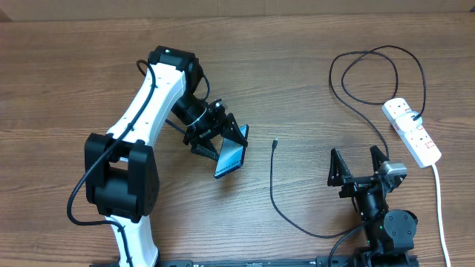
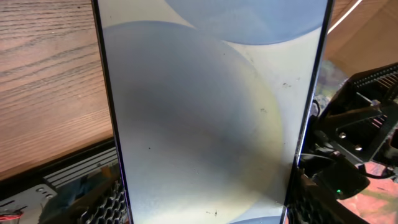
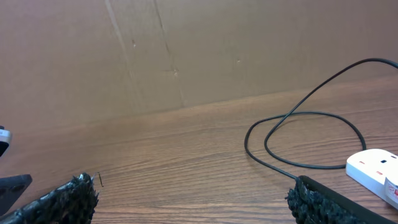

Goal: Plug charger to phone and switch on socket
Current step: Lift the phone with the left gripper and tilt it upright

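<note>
**Overhead:** The phone (image 1: 231, 159) is seen clamped between the fingers of the left gripper (image 1: 221, 141). It is tilted, with its light blue screen turned upward, left of the desk's (image 1: 297, 44) middle. The charger (image 1: 272, 185) lies slack on the desk. Its small plug tip rests just right of the phone but apart from it, and its far end loops round to the socket (image 1: 413, 130) at the right edge. The right gripper (image 1: 358, 165) stands with its jaws wide apart and nothing between them, near the socket and well apart from the plug tip.

**Left wrist:** The frame is almost filled by the phone (image 2: 205, 124), its dark edges running down both sides. The port end cannot be made out.

**Right wrist:** The right gripper (image 3: 193, 208) is shown spread and empty above bare wood, with the charger (image 3: 298, 114) looped ahead and a corner of the socket (image 3: 373, 167) at the right.

**Risks, as judged:** The tip is small and lies flat, so it could be nudged away rather than pinched. The phone, held only by its edges at a tilt, could slip or twist when the plug is pushed in. The slack loops could be snagged by the right arm, and the socket dragged.
</note>
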